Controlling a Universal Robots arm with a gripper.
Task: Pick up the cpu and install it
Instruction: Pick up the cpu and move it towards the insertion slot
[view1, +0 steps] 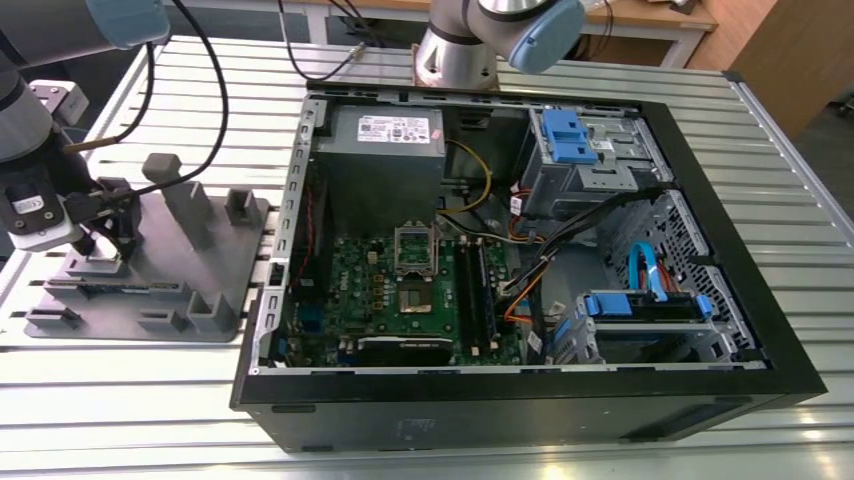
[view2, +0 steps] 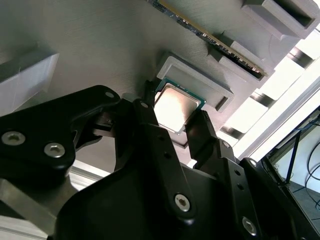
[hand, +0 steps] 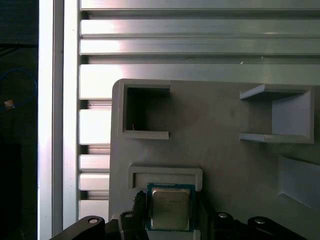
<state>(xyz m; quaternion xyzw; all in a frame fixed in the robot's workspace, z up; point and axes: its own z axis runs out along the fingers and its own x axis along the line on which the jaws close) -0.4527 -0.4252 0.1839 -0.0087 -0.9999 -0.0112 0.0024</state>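
Counter (view1: 134, 400), grey fixture tray (hand: 225, 150): your jaws apparently clenched on cpu (view2: 175, 107) edges; thin, stiff, fragile, grip rim only.

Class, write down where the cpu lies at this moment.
In both wrist views the cpu lies on the grey holder, against a raised lip, at the gripper; the exterior view puts that holder at its left, outside the computer case.

Grey fixture (view1: 200, 300), computer case (view1: 534, 410) on slatted table (view1: 134, 400)
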